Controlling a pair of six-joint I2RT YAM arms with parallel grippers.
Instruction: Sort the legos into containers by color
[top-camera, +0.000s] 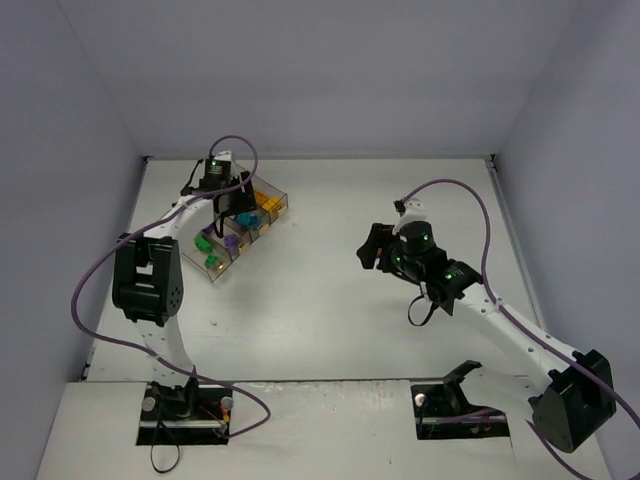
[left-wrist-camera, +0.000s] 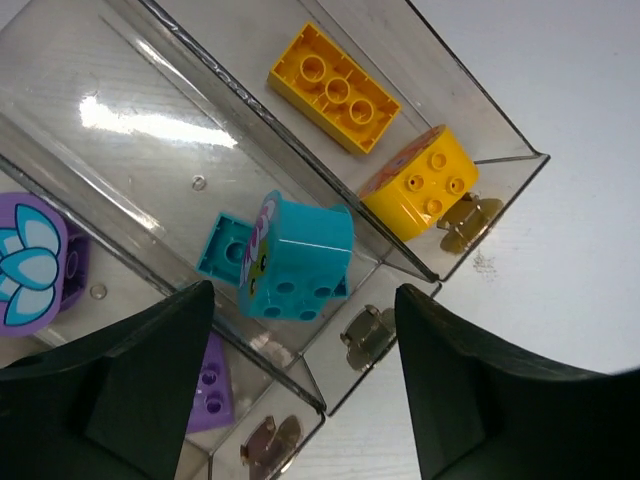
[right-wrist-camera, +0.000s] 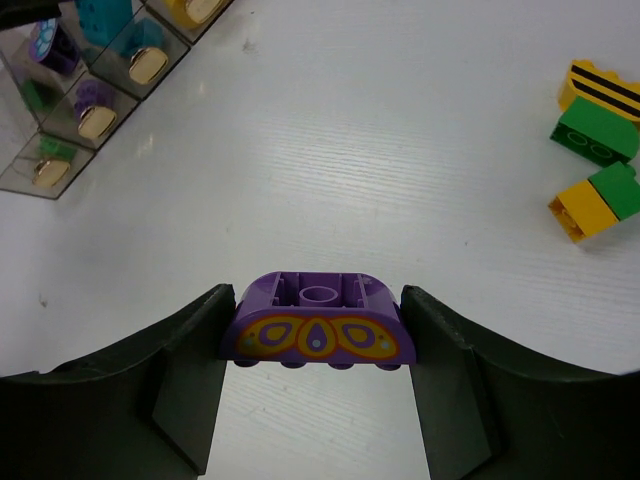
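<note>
The four joined clear containers (top-camera: 262, 215) stand at the back left. My left gripper (top-camera: 233, 207) hovers over them, open and empty. In the left wrist view its jaws (left-wrist-camera: 302, 300) stand wide over a rounded cyan lego (left-wrist-camera: 300, 262) lying on a flat cyan one (left-wrist-camera: 222, 250) in one bin. The bin beside it holds two yellow legos (left-wrist-camera: 335, 88). Purple legos (left-wrist-camera: 28, 262) lie in another. My right gripper (right-wrist-camera: 318, 322) is shut on a rounded purple lego (right-wrist-camera: 318, 338) with an orange-yellow pattern, held above the table right of centre (top-camera: 372, 250).
Loose green and yellow legos (right-wrist-camera: 598, 135) lie together on the table at the right of the right wrist view, one yellow piece with black stripes. The bins' ends (right-wrist-camera: 95, 118) show at its top left. Grey walls enclose the table.
</note>
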